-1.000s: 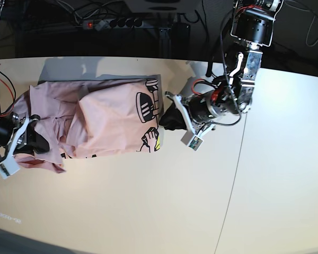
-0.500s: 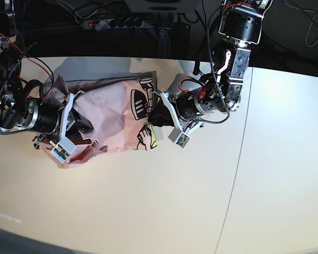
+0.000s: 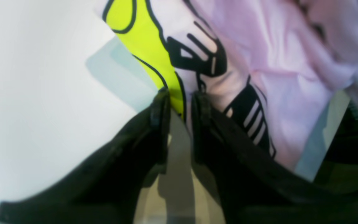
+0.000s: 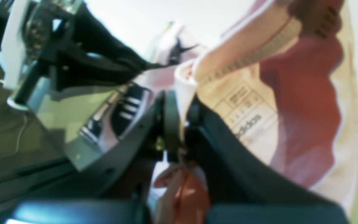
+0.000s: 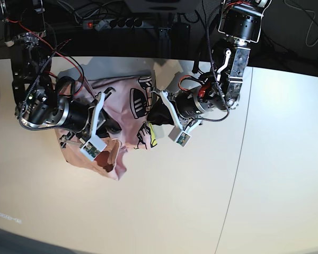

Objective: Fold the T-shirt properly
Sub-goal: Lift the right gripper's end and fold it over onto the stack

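Observation:
The pale pink T-shirt (image 5: 128,103) lies bunched on the table between my two arms, with its black and yellow print facing up near the left gripper. My left gripper (image 5: 157,114) is partly open at the shirt's printed edge; in the left wrist view (image 3: 179,102) the yellow print (image 3: 141,34) runs between the fingers. My right gripper (image 5: 112,125) is shut on the shirt's neck end and holds it above the rest, with a flap hanging down (image 5: 114,160). In the right wrist view (image 4: 180,115) the white neck label (image 4: 244,115) shows beside the fingers.
A power strip (image 5: 111,23) and cables lie behind the table's back edge. A seam (image 5: 237,159) runs down the table to the right of the shirt. Bare tabletop (image 5: 164,206) lies in front of the shirt.
My right arm has carried its end of the shirt to the left, over the rest of it, towards the left gripper. The left gripper has shifted slightly right and is still at the printed edge.

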`<move>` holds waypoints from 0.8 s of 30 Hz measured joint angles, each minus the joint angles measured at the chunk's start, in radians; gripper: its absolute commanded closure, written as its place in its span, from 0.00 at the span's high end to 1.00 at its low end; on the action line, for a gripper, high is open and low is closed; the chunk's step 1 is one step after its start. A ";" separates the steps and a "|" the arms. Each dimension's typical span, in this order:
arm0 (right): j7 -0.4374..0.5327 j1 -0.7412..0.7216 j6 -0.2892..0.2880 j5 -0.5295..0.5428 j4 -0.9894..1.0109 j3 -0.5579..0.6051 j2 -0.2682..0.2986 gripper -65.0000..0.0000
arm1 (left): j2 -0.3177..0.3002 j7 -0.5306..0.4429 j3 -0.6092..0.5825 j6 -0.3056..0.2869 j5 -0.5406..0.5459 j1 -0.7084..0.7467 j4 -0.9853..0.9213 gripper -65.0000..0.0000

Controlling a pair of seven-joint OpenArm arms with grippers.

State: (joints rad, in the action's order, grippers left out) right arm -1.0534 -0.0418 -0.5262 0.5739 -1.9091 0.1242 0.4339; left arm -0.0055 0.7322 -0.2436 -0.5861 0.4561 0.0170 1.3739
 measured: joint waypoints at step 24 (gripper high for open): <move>0.065 0.000 0.001 -0.115 0.068 0.099 -0.039 0.00 | 0.017 0.162 0.103 -0.010 0.053 0.011 0.198 0.25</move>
State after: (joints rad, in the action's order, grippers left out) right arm -0.9882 -0.0414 -0.5251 0.4587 -1.8408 0.2230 0.3954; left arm 0.0113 0.8944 -0.1406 -0.5964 0.5095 0.0280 1.5719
